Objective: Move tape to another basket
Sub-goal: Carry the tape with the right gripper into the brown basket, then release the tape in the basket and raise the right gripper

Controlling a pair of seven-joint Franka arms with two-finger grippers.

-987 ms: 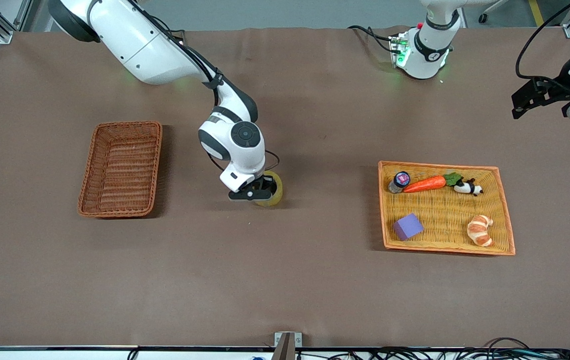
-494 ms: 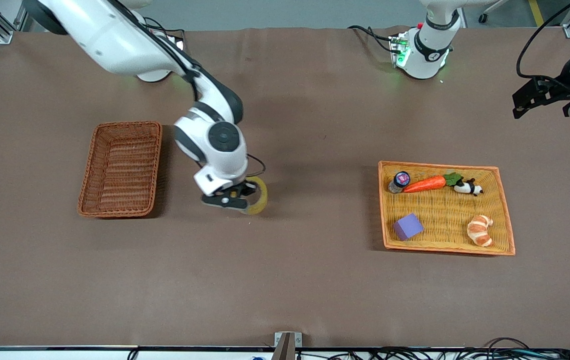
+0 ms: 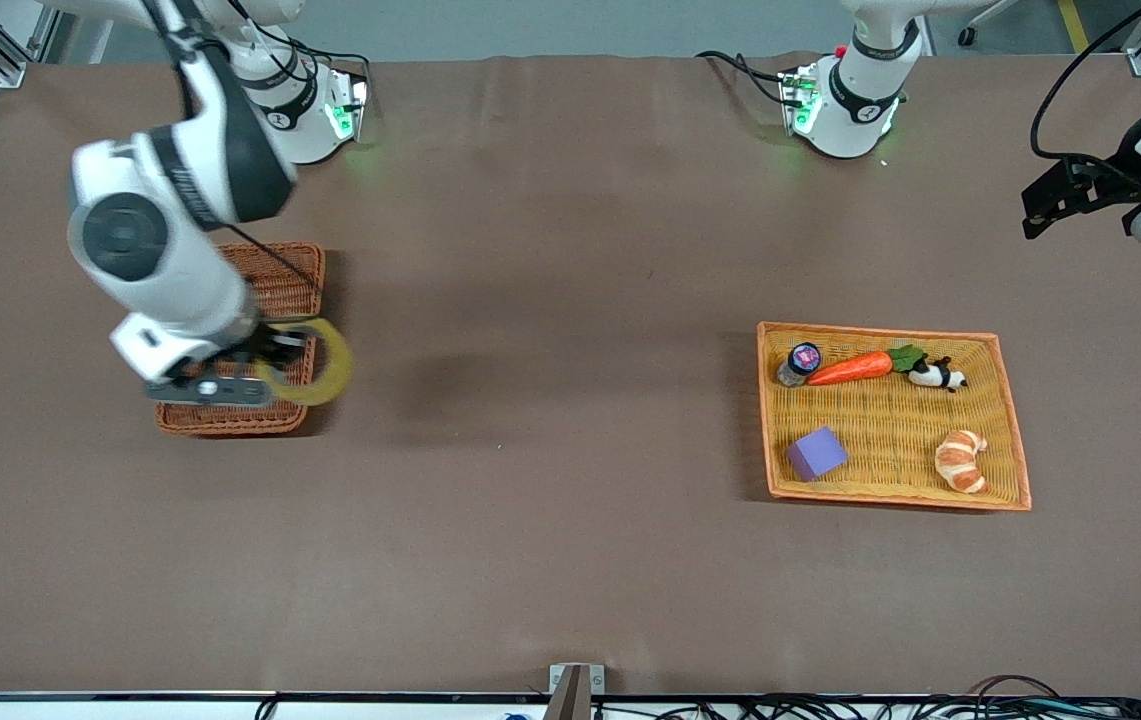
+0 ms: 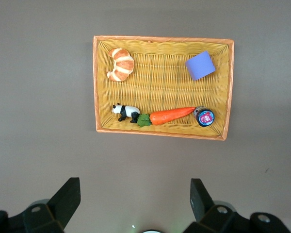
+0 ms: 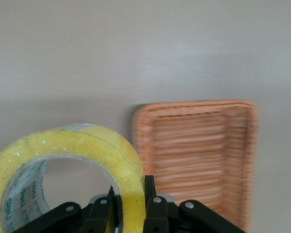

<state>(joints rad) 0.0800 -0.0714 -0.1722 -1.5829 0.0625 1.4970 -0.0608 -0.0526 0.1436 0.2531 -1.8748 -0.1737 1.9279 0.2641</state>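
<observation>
Your right gripper [image 3: 265,365] is up in the air over the edge of the basket [image 3: 275,285] that faces the middle of the table, and its jaws are clamped on the wall of the tape [image 3: 325,365]: one finger sits inside the ring's hole and the other against its outer face. Most of the roll sticks out from the fingers over the bare table [image 3: 570,520] just beside the basket. The right wrist view gives you what the front view hides: the tape [image 5: 68,165] is held roughly flat, pinched between the two dark fingers [image 5: 153,213], with the basket [image 5: 199,155] below it and no contents showing in the part that is seen. Your left gripper [image 3: 1055,200] waits high at the left arm's end of the table, jaws spread apart with nothing between them. Its wrist view looks straight down on the yellow tray [image 4: 162,40], where you can pick out a croissant [image 4: 120,64], a purple block [image 4: 200,65], a carrot [image 4: 172,115], a panda figure [image 4: 126,111] and a small jar [image 4: 204,117].
</observation>
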